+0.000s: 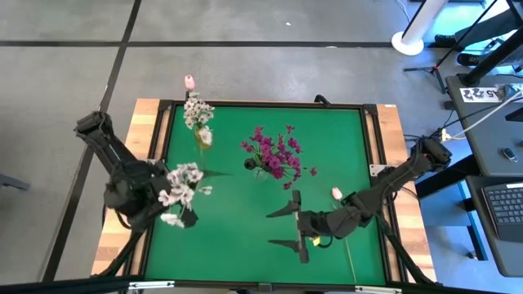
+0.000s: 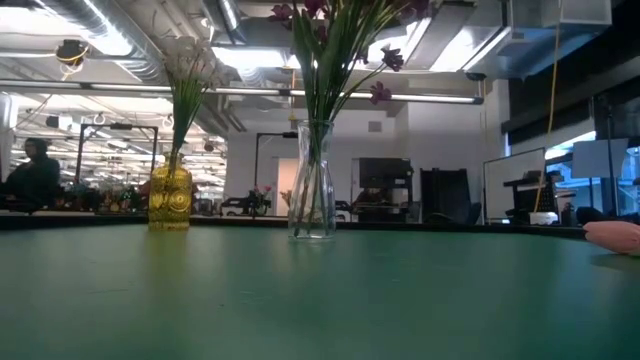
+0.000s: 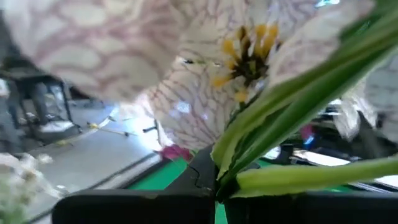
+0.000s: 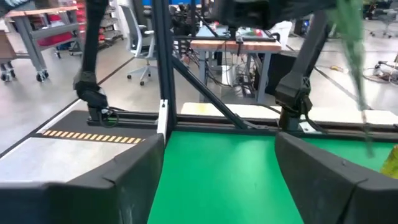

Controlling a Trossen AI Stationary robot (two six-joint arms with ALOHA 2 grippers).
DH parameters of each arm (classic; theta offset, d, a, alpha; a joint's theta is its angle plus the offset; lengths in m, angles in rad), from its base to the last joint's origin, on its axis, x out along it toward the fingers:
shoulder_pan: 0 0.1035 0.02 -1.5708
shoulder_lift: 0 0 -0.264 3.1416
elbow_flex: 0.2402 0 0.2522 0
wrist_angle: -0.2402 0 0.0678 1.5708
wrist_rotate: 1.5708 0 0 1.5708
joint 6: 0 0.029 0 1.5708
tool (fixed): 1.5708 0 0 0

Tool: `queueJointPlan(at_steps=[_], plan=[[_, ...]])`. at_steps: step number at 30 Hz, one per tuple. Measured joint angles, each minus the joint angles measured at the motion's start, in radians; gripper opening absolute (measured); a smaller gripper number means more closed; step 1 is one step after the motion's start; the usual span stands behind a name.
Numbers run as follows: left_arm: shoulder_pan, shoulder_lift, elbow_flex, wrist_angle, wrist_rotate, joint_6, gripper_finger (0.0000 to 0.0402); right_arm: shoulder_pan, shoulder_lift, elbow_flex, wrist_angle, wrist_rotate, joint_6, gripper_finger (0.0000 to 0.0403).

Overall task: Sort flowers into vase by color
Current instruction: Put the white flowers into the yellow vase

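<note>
My left gripper (image 1: 181,204) is over the table's left side, shut on a spray of white flowers (image 1: 183,184) whose veined blossoms (image 3: 205,68) fill the left wrist view. A yellow vase (image 2: 170,200) near the far left holds more white flowers (image 1: 197,110). A clear vase (image 2: 312,195) at mid-table holds magenta flowers (image 1: 274,153). A pale pink tulip bud (image 1: 336,193) lies on the table by its stem, beneath my right arm. My right gripper (image 1: 286,229) is open near the right near part of the table and touches nothing. My left gripper pinches the green stems (image 3: 231,177) of the white spray between its two shut fingers. The blossoms stand close above the fingers, and a stem (image 4: 357,81) hangs below, lifted clear of the table.
Another pink bud (image 1: 189,81) lies beyond the table's far edge. A raised dark rim (image 1: 270,104) and wooden boards (image 1: 145,122) frame the green mat. Open green surface (image 1: 237,229) lies between the two grippers, in front of the vases.
</note>
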Motion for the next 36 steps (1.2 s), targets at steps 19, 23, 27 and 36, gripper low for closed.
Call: queueJointPlan(at_steps=[19, 23, 27, 36], plan=[[0.408, -0.147, -0.022, -0.776, 0.638, -0.495, 0.0, 0.172, -0.08, 0.0, -0.089, 0.265, -0.138, 0.0276], [0.555, -0.173, -0.024, -1.131, 0.697, -0.786, 0.0, 0.171, -0.08, 0.0, -0.126, 0.266, -0.129, 0.0276], [0.619, -0.194, -0.024, -1.223, 0.745, -0.844, 0.0, 0.171, -0.08, 0.0, -0.155, 0.282, -0.128, 0.0276], [0.686, -0.293, -0.024, -1.247, 0.66, -0.837, 0.0, 0.171, -0.08, 0.0, -0.173, 0.336, -0.125, 0.0276]])
